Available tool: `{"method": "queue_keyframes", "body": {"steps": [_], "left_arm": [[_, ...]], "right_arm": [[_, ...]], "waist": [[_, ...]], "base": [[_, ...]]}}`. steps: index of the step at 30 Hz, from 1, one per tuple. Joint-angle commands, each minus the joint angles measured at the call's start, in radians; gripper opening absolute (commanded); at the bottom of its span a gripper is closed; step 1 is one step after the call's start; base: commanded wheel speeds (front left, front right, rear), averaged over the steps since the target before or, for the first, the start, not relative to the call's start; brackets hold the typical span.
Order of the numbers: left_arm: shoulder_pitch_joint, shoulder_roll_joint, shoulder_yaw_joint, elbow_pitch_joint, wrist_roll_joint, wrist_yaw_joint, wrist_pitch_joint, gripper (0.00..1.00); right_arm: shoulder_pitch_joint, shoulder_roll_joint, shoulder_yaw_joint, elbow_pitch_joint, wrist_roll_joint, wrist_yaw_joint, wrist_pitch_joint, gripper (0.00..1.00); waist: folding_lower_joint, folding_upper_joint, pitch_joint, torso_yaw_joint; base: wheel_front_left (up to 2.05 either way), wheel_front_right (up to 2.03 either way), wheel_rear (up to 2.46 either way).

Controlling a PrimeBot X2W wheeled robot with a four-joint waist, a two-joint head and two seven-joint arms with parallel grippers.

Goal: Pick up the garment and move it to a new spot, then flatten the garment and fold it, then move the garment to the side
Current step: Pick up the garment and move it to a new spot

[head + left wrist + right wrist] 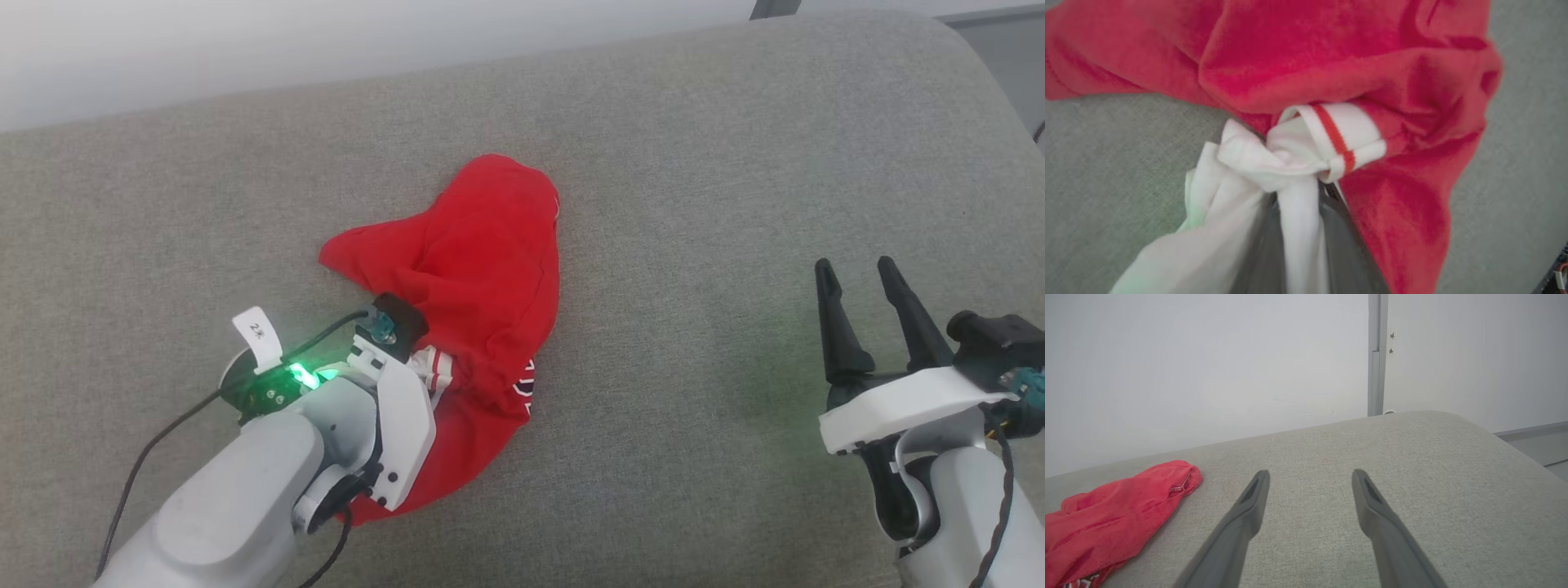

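- Left gripper (1301, 192) is pinched on the garment (490, 253). The left wrist view shows a bunched white sleeve (1290, 163) clamped between the two dark fingers (1341, 232).
- The sleeve cuff with its red stripe (1337, 139) sits just past the fingertips, curled over.
- In the head view the left wrist is down over the lower left part of the garment. The fingers are hidden there by the wrist housing.
- Green light (304, 376) is lit on the left wrist, with a white paper tag (257, 333) just beside it. A black cable (139, 465) runs back along the forearm.
- The garment lies crumpled in a heap on the grey fabric surface (694, 163), left of centre, mostly red side up. A bit of black lettering with white outline (525, 388) shows at its lower right edge.
- Right gripper (856, 273) has its fingers spread wide with nothing between them. It's well apart from the garment, over bare grey surface at the right.
- In the right wrist view the garment is at the far left, and a pale wall (1208, 375) stands behind the surface.
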Motion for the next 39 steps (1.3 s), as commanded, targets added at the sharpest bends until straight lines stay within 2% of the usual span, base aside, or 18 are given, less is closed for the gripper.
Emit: {"method": "queue_keyframes", "body": {"steps": [1,4,6,12,19,27,31,39], "left_arm": [[0.028,-0.007,-0.022,0.036,0.008,-0.01,-0.001,0.0],[0.034,-0.029,-0.035,0.099,0.001,-0.027,-0.03,0.0],[0.032,-0.048,-0.029,0.126,-0.012,-0.034,-0.049,1.0],[0.002,-0.057,0.009,0.124,-0.035,-0.048,-0.122,1.0],[0.011,-0.022,0.063,0.06,-0.053,-0.044,-0.213,1.0],[0.067,0.045,0.163,0.011,-0.067,0.006,-0.376,1.0],[0.115,0.078,0.215,-0.019,-0.069,0.039,-0.474,1.0],[0.234,0.139,0.314,-0.029,-0.088,0.074,-0.67,1.0]], "right_arm": [[-0.011,-0.002,0.006,0.001,0.007,0.0,-0.007,1.0],[-0.01,-0.005,0.01,0.012,0.008,0.0,-0.011,1.0],[-0.008,-0.013,0.012,0.022,0.013,0.0,-0.012,1.0],[0.016,-0.028,0.014,0.034,0.014,0.0,-0.011,1.0],[0.053,-0.042,0.006,0.023,0.019,0.0,0.009,1.0],[0.097,-0.048,-0.004,0.002,0.004,0.0,0.04,1.0],[0.115,-0.049,-0.017,-0.013,0.003,0.0,0.044,1.0],[0.147,-0.052,-0.045,-0.041,0.002,0.0,0.057,1.0]], "waist": [[0.0,-0.0001,-0.001,0.0],[0.0,-0.0001,-0.011,0.004],[0.0,-0.0001,-0.022,0.012],[0.0,-0.0001,-0.075,0.046],[0.0,-0.0001,-0.15,0.1],[0.0,-0.0001,-0.229,0.156],[0.0,-0.0001,-0.243,0.181],[0.0,-0.0001,-0.254,0.218]], "base": [[0.0,0.0,0.0],[0.0,0.0,0.0],[0.0,0.0,0.0],[0.0,0.0,0.0],[0.0,0.0,0.0],[0.0,0.0,0.0],[0.0,0.0,0.0],[0.0,0.0,0.0]]}}
